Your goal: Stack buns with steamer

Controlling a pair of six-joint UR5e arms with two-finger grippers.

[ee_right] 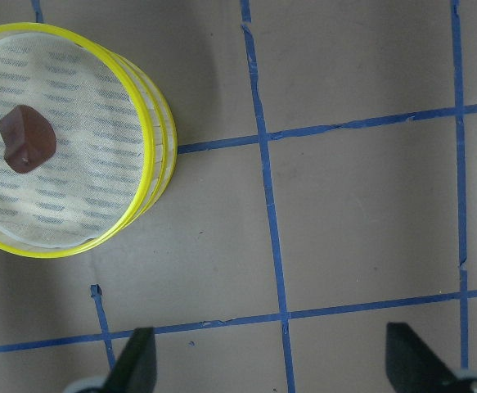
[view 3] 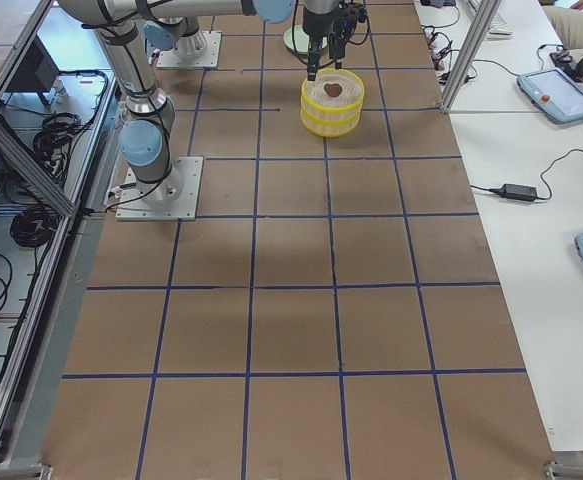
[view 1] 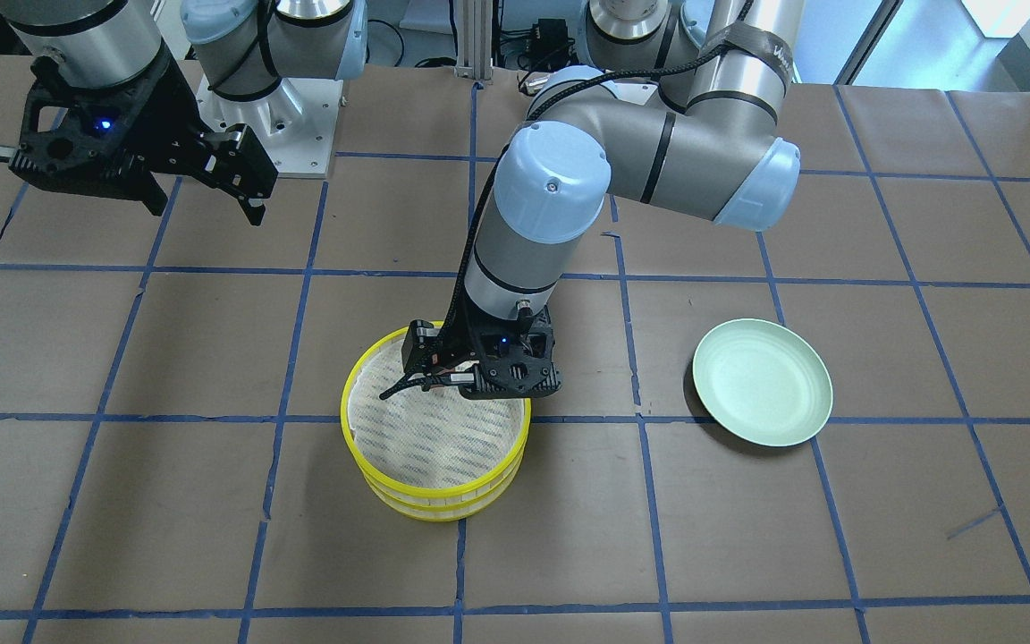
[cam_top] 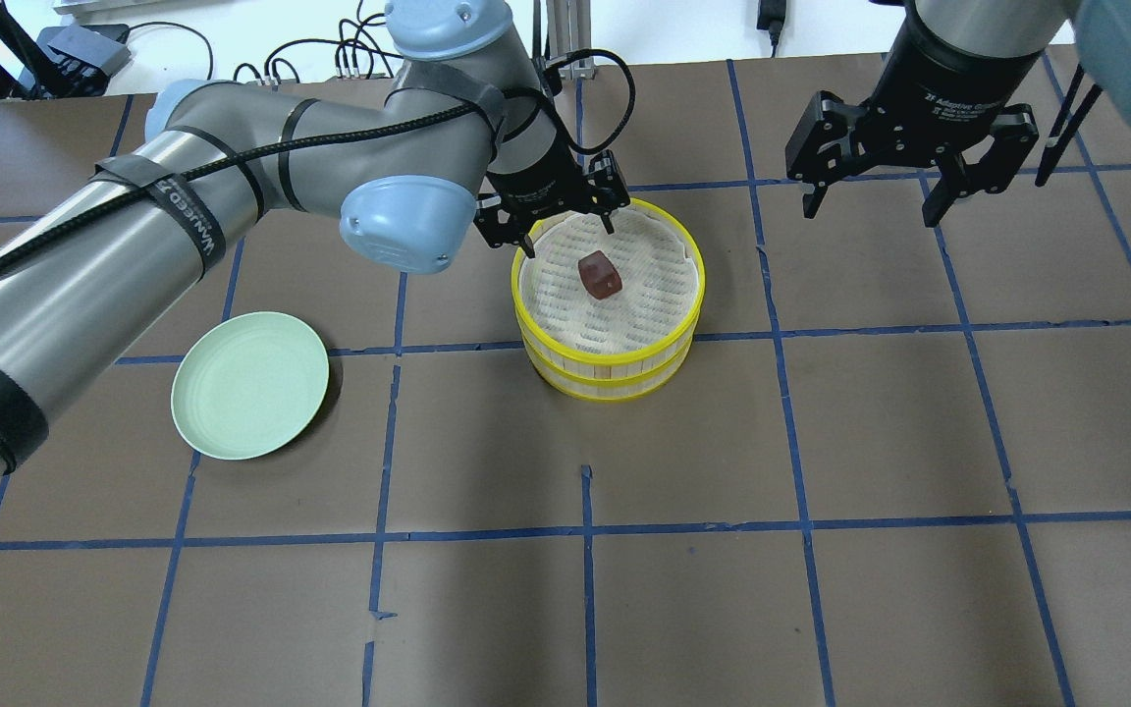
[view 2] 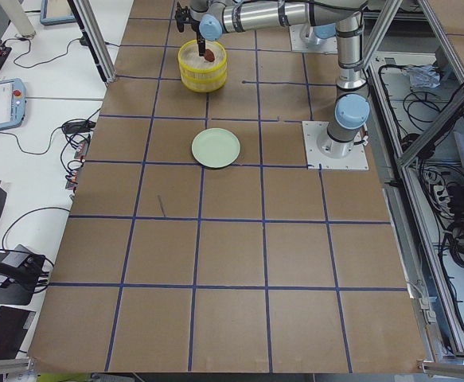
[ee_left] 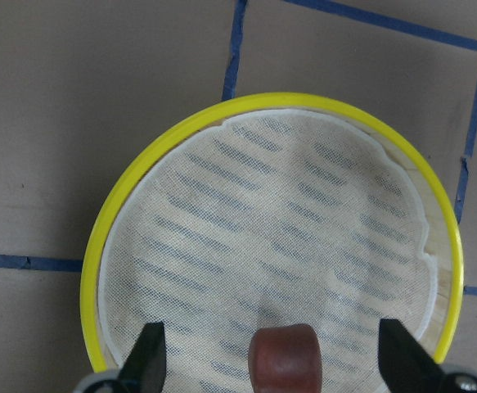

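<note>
Two yellow-rimmed steamer trays (cam_top: 698, 285) stand stacked near the table's middle. A dark reddish-brown bun (cam_top: 598, 272) lies on the cloth liner of the top tray. It also shows in the left wrist view (ee_left: 283, 356) and the right wrist view (ee_right: 27, 139). My left gripper (cam_top: 567, 234) hovers over the tray's robot-side rim, open, with its fingers (ee_left: 148, 356) wide apart on either side of the bun and not touching it. My right gripper (cam_top: 870, 214) is open and empty, raised to the right of the trays.
An empty pale green plate (cam_top: 249, 385) lies on the table on my left side. The brown table has a blue tape grid. The left arm's elbow (view 1: 551, 183) hangs over the table behind the trays.
</note>
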